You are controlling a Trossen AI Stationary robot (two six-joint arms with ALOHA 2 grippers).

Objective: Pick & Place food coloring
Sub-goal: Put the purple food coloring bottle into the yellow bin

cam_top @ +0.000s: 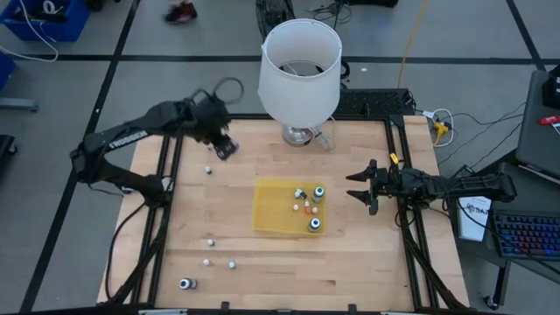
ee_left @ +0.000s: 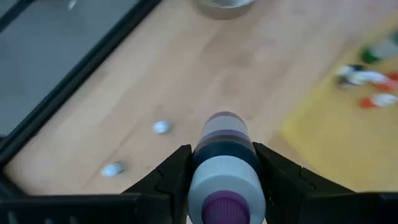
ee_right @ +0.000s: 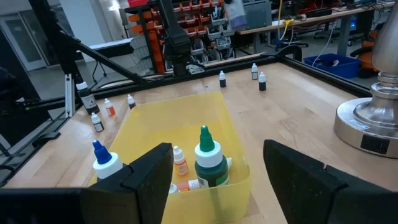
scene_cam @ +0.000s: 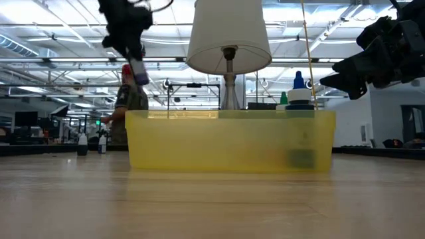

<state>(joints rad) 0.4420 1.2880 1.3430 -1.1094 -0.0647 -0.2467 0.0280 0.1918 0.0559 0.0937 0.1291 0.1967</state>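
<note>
My left gripper (cam_top: 225, 147) hangs above the table's far left part, left of the lamp, shut on a dark food coloring bottle (ee_left: 225, 155) with a white collar and purple tip. In the low view the bottle (scene_cam: 140, 72) sticks out below the fingers, well above the wood. My right gripper (cam_top: 360, 186) is open, level, just right of the yellow tray (cam_top: 267, 214) and pointing at it. The tray holds several bottles, among them a green-capped one (ee_right: 206, 158) and a blue-capped one (ee_right: 103, 163). Loose tiny bottles stand on the wood (cam_top: 208, 171), (cam_top: 210, 241), (cam_top: 185, 283). My left gripper pinches the bottle's dark body (ee_left: 224, 149) between its two fingers (ee_left: 176, 174), one on each side. The bottle lies along the fingers, its purple-tipped cap end (ee_left: 219, 206) toward the wrist and its other end past the fingertips. It is lifted clear of the table.
A lamp with a big white shade (cam_top: 299, 61) stands on a metal base (cam_top: 299, 134) at the table's far edge, behind the tray. Black frame rails run along the left (cam_top: 166, 201) and right (cam_top: 404, 219) sides. Bare wood lies between the left gripper and the tray.
</note>
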